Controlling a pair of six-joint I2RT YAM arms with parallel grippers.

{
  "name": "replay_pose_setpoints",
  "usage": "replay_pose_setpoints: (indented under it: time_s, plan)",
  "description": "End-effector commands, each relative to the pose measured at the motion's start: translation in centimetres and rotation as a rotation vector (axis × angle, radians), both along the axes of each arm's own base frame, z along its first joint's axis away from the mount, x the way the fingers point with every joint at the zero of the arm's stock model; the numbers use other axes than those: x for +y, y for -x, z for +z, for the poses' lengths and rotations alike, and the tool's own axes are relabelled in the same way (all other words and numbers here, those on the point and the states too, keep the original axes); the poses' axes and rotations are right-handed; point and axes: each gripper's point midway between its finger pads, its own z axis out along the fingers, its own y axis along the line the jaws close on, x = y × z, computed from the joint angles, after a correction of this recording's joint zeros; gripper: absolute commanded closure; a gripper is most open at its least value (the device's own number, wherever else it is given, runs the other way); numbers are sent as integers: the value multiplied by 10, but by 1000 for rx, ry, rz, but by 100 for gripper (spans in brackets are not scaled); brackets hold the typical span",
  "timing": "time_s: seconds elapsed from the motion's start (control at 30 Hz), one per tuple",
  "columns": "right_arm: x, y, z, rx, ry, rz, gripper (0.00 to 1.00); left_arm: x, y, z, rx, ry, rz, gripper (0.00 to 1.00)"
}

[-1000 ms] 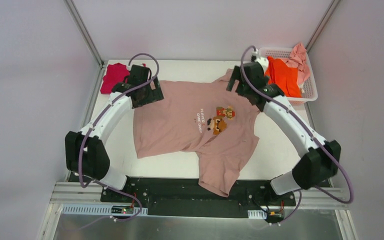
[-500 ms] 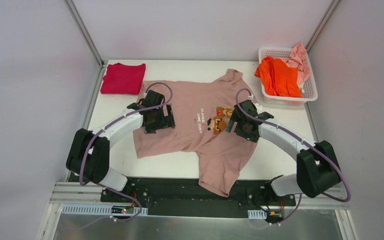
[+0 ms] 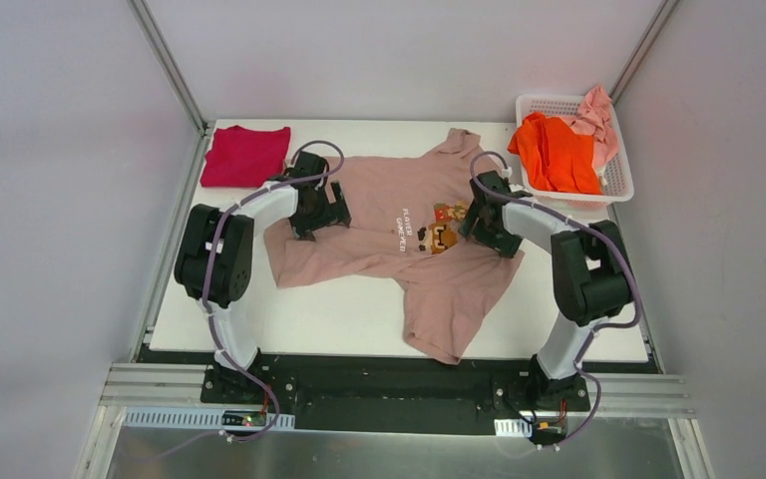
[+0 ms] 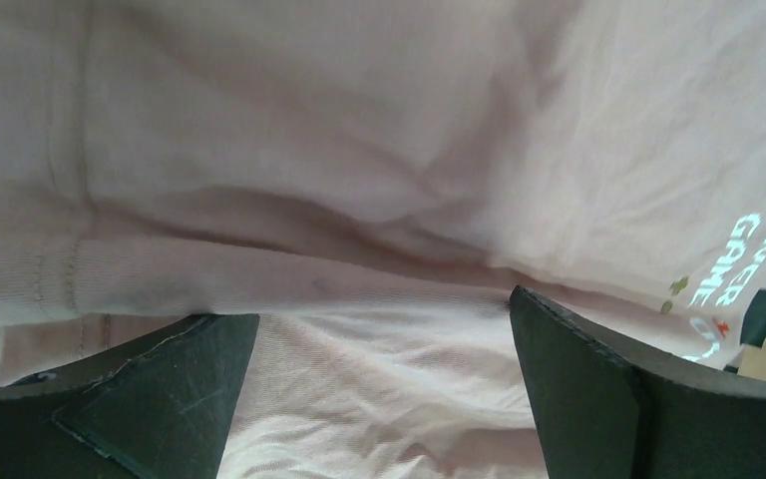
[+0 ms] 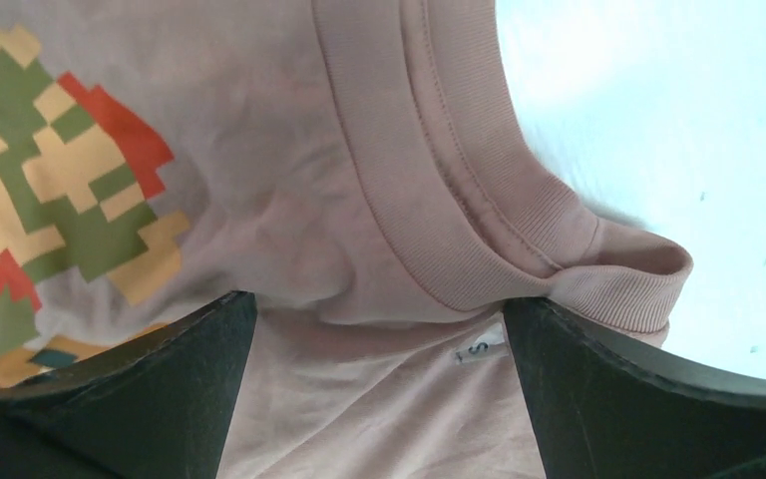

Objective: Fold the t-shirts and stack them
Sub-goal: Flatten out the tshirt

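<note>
The large dusty-pink t-shirt lies spread print-up on the white table, one sleeve hanging over the near edge. My left gripper rests on its left part, open, with rumpled pink cloth between the fingers. My right gripper is open at the ribbed collar, near the pixel print, with a size tag between its fingers. A folded crimson t-shirt lies at the far left corner. The orange t-shirt and pale pink t-shirt sit in the basket.
The white lattice basket stands at the far right corner. Metal frame posts rise at the back corners and grey walls close the sides. A black rail with both arm bases runs along the near edge.
Both arms pulled back from the far edge and folded down onto the pink shirt, left on its left part, right at the collar. The cloth has bunched slightly. Both stay open.
</note>
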Motion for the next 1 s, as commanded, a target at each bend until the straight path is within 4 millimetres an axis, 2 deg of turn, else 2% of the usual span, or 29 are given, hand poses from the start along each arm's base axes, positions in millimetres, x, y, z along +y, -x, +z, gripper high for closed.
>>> replay_pose_setpoints:
  time_s: [0.0, 0.1, 0.23, 0.33, 0.43, 0.53, 0.63, 0.73, 0.8, 0.83, 0.97]
  plan:
    - [-19, -37, -3, -36, 72, -39, 0, 2, -26, -22, 12, -19, -30, 1]
    - [-28, -55, 5, -61, 109, -50, 1, 0, -42, -20, -1, -19, -39, 1]
    - [-17, -68, 26, -112, 83, 7, 1, -21, -49, 4, -44, 68, -115, 1]
    - [-2, -69, 53, -178, 85, 62, 1, -32, -43, 32, -106, 75, -167, 1]
    - [13, -58, 84, -236, 98, 113, 1, -34, -23, 63, -173, 64, -182, 1]
    - [15, -37, 112, -285, 92, 101, 1, -18, 6, 84, -225, 31, -128, 1]
    - [9, -9, 124, -322, 23, 52, 1, 18, 43, 94, -262, -35, -3, 1]
    - [7, 21, 132, -385, -90, 15, 1, 60, 87, 90, -266, -110, 168, 1]
    - [6, 40, 140, -448, -177, -8, 0, 80, 113, 87, -269, -109, 284, 1]
    - [5, 48, 139, -461, -204, -10, 1, 88, 126, 77, -256, -111, 316, 1]
    - [-4, 65, 141, -532, -261, -45, 1, 111, 146, 63, -269, -102, 461, 1]
